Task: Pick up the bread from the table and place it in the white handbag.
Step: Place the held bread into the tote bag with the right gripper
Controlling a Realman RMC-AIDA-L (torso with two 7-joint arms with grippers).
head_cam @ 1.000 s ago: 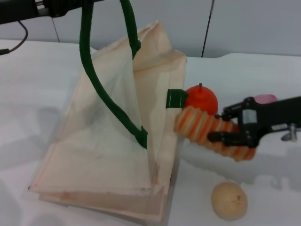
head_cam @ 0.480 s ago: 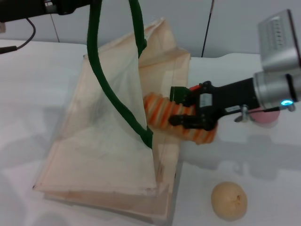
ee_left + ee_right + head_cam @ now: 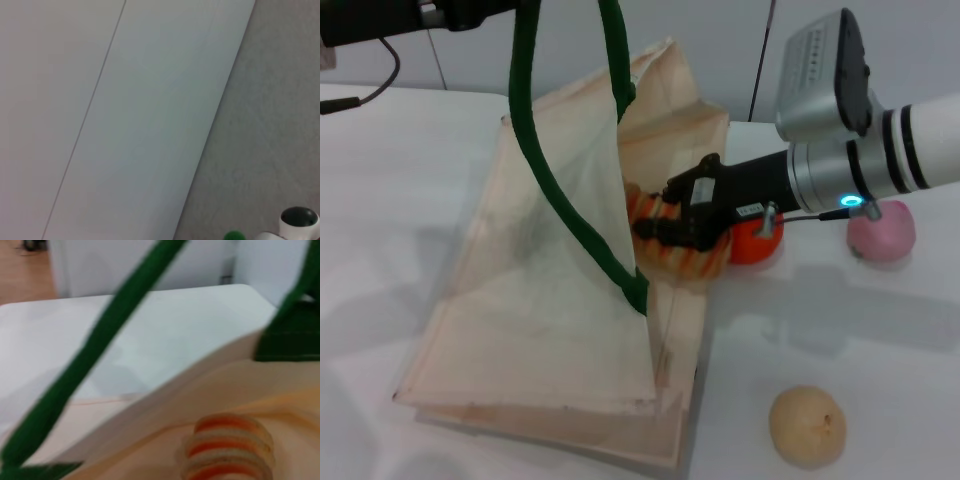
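The white handbag (image 3: pixel 540 300) lies on the table with its mouth pulled open. Its green handle (image 3: pixel 545 170) runs taut up to my left gripper (image 3: pixel 510 10) at the top edge, which holds it raised. My right gripper (image 3: pixel 660 212) is shut on the bread (image 3: pixel 685 258), an orange and cream striped loaf. It holds the loaf at the bag's opening, its front end under the lifted fabric. In the right wrist view the bread (image 3: pixel 227 447) sits against the cream fabric (image 3: pixel 200 390), with the green handle (image 3: pixel 100 350) crossing in front.
An orange fruit (image 3: pixel 760 245) sits just behind my right gripper, beside the bag. A pink round object (image 3: pixel 882 235) lies to the right. A tan ball (image 3: pixel 807 427) lies near the front right. The white table (image 3: pixel 880 340) extends to the right.
My right gripper has carried the bread leftward from beside the orange fruit into the bag's opening. The bag's mouth stays held open.
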